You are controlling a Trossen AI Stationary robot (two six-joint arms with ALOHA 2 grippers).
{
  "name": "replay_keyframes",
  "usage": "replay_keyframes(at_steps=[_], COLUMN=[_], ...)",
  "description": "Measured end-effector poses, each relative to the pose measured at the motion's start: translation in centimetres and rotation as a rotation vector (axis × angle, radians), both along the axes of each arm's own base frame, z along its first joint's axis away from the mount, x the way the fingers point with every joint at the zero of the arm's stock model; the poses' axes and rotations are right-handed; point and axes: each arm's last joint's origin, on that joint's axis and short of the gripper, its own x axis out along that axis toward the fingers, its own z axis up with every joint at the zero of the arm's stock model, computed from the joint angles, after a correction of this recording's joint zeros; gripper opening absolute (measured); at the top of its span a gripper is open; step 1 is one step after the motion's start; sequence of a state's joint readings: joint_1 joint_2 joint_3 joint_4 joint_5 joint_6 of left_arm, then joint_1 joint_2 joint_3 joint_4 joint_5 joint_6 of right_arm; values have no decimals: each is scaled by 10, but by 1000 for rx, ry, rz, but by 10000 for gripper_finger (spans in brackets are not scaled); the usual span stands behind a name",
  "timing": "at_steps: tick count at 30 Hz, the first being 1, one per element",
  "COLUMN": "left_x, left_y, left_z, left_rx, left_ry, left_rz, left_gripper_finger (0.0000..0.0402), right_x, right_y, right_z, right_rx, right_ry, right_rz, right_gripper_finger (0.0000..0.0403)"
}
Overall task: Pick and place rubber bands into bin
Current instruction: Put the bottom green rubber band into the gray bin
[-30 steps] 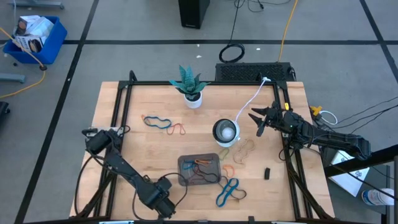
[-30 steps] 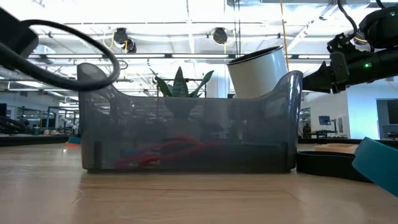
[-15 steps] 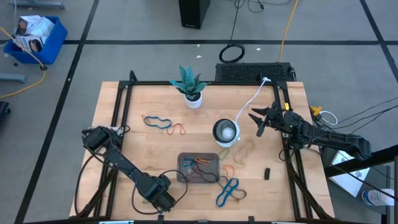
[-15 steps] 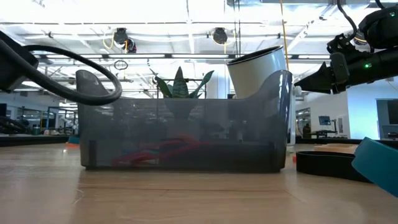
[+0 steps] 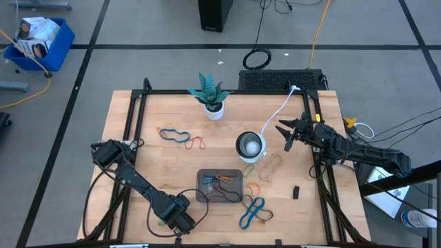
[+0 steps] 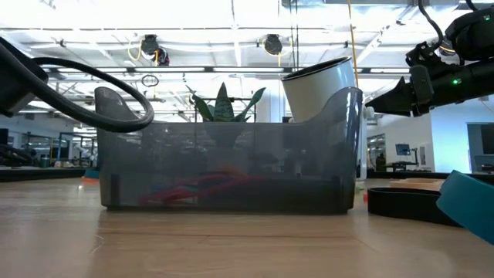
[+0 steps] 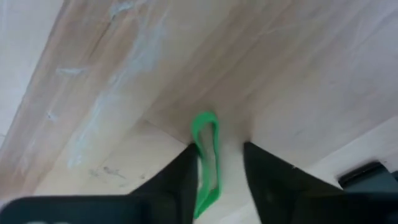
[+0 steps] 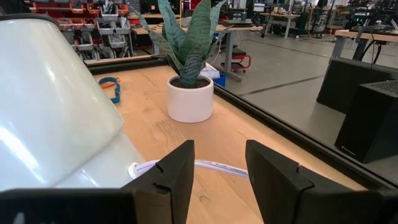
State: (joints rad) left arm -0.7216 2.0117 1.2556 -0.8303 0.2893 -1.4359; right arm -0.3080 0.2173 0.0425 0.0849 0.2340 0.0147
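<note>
The left gripper (image 7: 214, 165) is low at the table's front edge, fingers spread around a green band (image 7: 206, 158). The right gripper (image 5: 284, 132) waits open beside the bowl (image 5: 249, 145).

Work surface: a light wooden table (image 5: 151, 162) inside a black frame. On it, toward the far edge, stands a potted plant (image 5: 209, 96) in a white pot. A white bowl (image 5: 249, 145) sits near centre, a white cable (image 5: 277, 112) running past it. The dark grey bin (image 5: 220, 187) rests toward the near edge. Loose rubber bands (image 5: 180, 137) lie left of centre; a blue band (image 5: 252, 212) and tan bands (image 5: 270, 165) lie right of the bin. A green band (image 7: 205, 162) lies at the near-left area.
</note>
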Motion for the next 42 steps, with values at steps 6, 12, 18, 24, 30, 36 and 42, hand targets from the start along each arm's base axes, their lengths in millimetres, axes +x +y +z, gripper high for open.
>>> replay_keyframes(at_steps=[6,12,18,24,30,36,42], left_x=[0,1,5,3,-17,-35,-30], left_y=[0,-1,-5,0,16,41,71], left_z=[0,2,22,70,137,209,258], left_rx=[6,14,25,2,-56,59,264], left_ry=[-14,-22,-26,-170,-407,-923,-1326], left_rz=[-22,-42,-135,-157,-175,-226,-287], left_gripper_finger=[39,11,6,4,4,5,4], right_x=[0,0,0,0,0,0,0], right_y=[0,0,0,0,0,0,0], right_z=[0,0,0,0,-1,-1,-1], right_rx=[0,0,0,0,3,3,4], right_ry=[0,0,1,1,9,11,11], right_rz=[0,0,0,0,0,0,0], right_gripper_finger=[141,141,141,141,141,141,141])
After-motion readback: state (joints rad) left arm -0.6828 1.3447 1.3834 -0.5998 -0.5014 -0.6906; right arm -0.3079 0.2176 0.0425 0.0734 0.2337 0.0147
